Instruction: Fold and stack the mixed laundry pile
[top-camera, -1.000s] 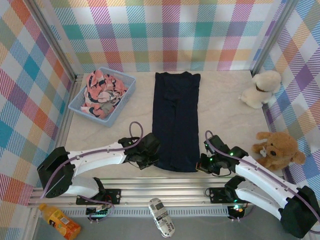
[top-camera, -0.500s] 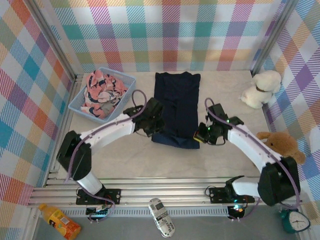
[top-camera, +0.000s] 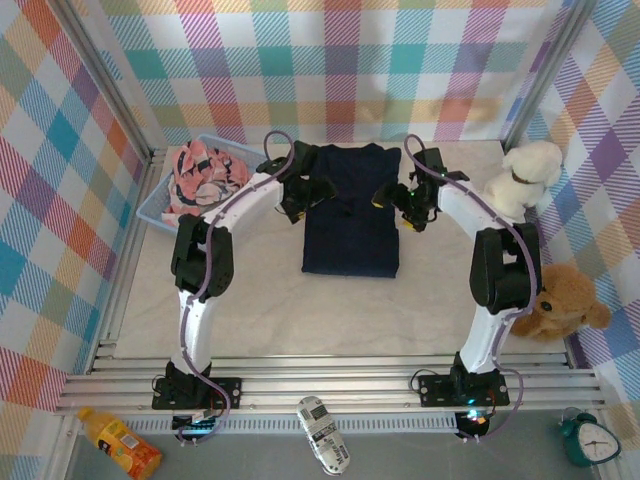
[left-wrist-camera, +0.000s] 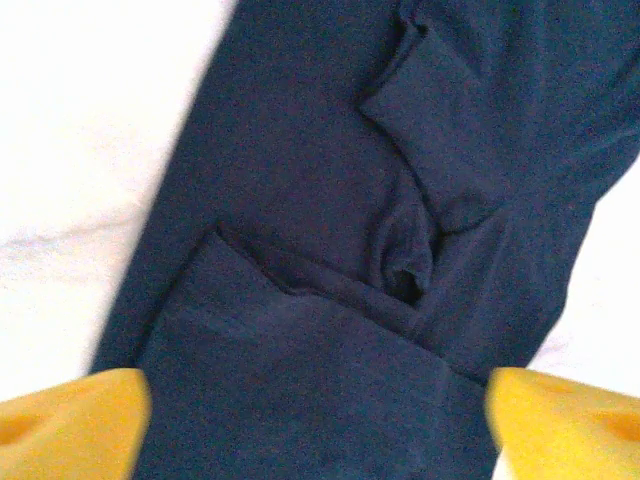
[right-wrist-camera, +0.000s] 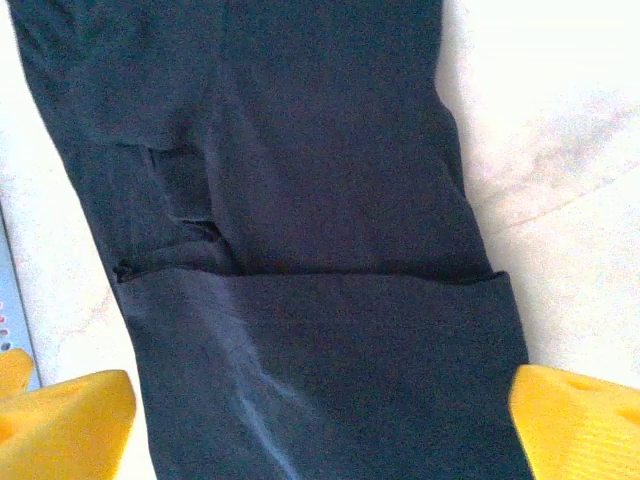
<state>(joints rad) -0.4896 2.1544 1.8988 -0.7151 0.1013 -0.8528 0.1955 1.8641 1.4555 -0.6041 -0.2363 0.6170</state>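
Note:
The dark navy T-shirt (top-camera: 350, 225) lies on the table's far middle, folded up by about a third, with its upper layer's edge near the shirt's middle. My left gripper (top-camera: 303, 200) hovers at its left edge and my right gripper (top-camera: 398, 205) at its right edge. In the left wrist view the gripper (left-wrist-camera: 318, 430) is open above the navy cloth (left-wrist-camera: 300, 200), yellow fingertips (left-wrist-camera: 70, 420) far apart and nothing between them. In the right wrist view the other gripper (right-wrist-camera: 322, 425) is just as wide open over the folded layer (right-wrist-camera: 300, 150). The pink printed garment (top-camera: 200, 175) lies crumpled in the basket.
The light blue basket (top-camera: 160, 215) stands at the far left. A white plush dog (top-camera: 520, 175) and a brown plush dog (top-camera: 560, 300) sit along the right wall. A bottle (top-camera: 118, 442), a remote (top-camera: 325, 435) and a clock (top-camera: 585, 440) lie below the table's front rail.
Both grippers carried the navy shirt's near hem to about the shirt's middle, folding up about a third of it. They then opened and let go of it.

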